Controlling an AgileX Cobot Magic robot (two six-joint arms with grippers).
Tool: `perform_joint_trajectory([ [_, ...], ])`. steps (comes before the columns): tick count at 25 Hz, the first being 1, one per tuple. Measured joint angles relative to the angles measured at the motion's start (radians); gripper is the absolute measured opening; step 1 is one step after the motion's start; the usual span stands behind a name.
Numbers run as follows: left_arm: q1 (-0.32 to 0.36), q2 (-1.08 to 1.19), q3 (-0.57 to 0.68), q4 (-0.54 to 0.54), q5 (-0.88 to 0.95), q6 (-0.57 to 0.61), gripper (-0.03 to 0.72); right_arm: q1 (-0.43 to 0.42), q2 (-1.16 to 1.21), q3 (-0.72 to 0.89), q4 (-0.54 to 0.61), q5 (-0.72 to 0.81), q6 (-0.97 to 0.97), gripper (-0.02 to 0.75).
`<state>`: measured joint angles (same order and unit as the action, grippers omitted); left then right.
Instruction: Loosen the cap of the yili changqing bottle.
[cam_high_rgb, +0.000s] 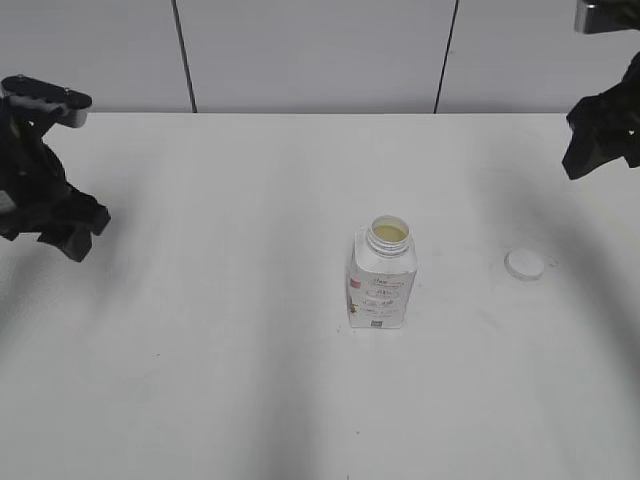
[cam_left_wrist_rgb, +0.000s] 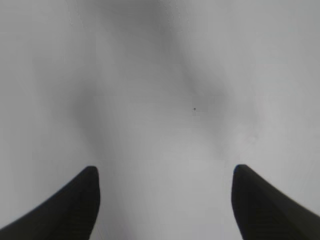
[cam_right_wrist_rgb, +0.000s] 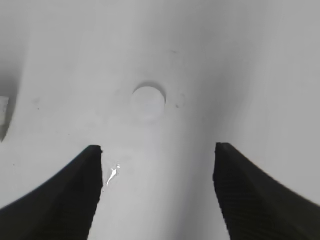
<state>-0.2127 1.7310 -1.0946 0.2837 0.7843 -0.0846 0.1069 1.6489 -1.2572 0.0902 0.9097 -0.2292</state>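
The yili changqing bottle (cam_high_rgb: 381, 277) stands upright in the middle of the white table, its round neck open and pale liquid showing inside. The white cap (cam_high_rgb: 525, 264) lies flat on the table to the bottle's right, apart from it; it also shows in the right wrist view (cam_right_wrist_rgb: 148, 99). A sliver of the bottle shows at the left edge of the right wrist view (cam_right_wrist_rgb: 3, 112). My left gripper (cam_left_wrist_rgb: 165, 172) is open and empty over bare table at far left (cam_high_rgb: 60, 225). My right gripper (cam_right_wrist_rgb: 157, 150) is open and empty, raised at far right (cam_high_rgb: 600, 140).
The white table (cam_high_rgb: 230, 360) fills the view, with a grey panelled wall (cam_high_rgb: 310, 55) behind its far edge. A small shiny droplet (cam_right_wrist_rgb: 112, 173) lies on the table near my right gripper's left finger.
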Motion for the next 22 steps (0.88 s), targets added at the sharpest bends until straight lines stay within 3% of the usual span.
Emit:
perform_joint_trajectory([
  [8,0.000,-0.119,0.000,-0.182,0.151,0.097,0.501,0.000,-0.081,-0.070,-0.014,0.191,0.012,0.547],
  [12,0.000,-0.208,0.000,-0.224,0.200,0.103,0.501,0.000,-0.106,-0.071,-0.018,0.276,0.013,0.547],
  [22,0.000,-0.337,0.000,-0.292,0.407,0.104,0.501,0.000,-0.196,-0.071,-0.040,0.302,0.086,0.547],
])
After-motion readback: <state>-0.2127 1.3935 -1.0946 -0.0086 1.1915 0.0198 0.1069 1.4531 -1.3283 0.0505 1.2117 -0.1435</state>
